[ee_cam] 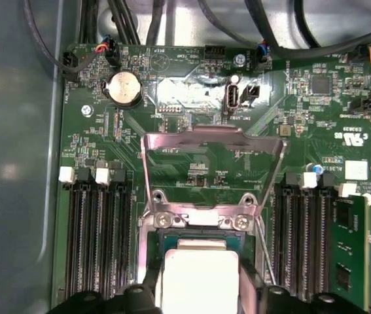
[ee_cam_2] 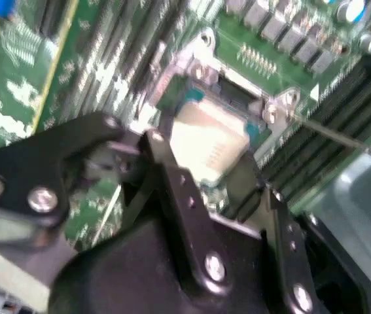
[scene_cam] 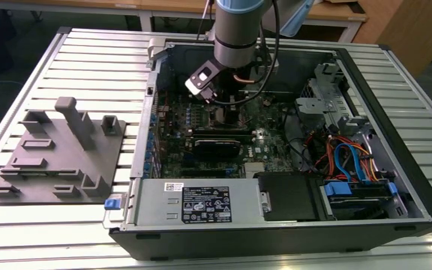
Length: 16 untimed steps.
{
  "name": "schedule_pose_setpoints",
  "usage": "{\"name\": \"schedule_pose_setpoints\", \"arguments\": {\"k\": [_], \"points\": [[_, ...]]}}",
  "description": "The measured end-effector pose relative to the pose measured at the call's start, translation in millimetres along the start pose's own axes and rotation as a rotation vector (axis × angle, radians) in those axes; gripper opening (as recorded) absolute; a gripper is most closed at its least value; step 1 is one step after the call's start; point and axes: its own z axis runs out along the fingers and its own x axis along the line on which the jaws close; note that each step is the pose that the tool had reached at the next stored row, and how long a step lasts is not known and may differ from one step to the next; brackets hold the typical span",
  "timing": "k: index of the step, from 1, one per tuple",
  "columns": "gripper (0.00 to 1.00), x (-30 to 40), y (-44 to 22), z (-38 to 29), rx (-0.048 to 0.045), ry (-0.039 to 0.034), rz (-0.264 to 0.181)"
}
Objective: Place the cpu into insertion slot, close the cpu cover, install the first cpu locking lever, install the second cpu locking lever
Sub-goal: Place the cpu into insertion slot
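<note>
- First wrist view: tool [ee_cam: 203, 291] open around the cpu [ee_cam: 198, 268], which looks to be resting in the insertion slot [ee_cam: 192, 237].
- Cpu cover [ee_cam: 211, 139] stands open; placement step underway, and seating likely demands square alignment.

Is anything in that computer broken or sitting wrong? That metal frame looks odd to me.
Nothing looks damaged. The cpu cover is swung open, away from the insertion slot. That fits the work in hand: the gripper is open around the cpu, which looks to be resting in that slot.
</note>
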Motion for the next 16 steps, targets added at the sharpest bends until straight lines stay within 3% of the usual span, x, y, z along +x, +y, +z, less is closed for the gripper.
{"name": "schedule_pose_setpoints", "arguments": {"k": [1, 2, 8, 16], "points": [[0.55, -0.1, 0.0, 0.0, 0.0002, -0.0005, 0.0], [0.61, -0.2, -0.1, -0.3, 0.0005, -0.001, 0.0], [0.61, -0.3, -0.1, -3.0, 0.0009, -0.0017, 0.0], [0.6, 0.1, 0.5, -19.7, 0.0017, -0.0008, 0.0]]}}
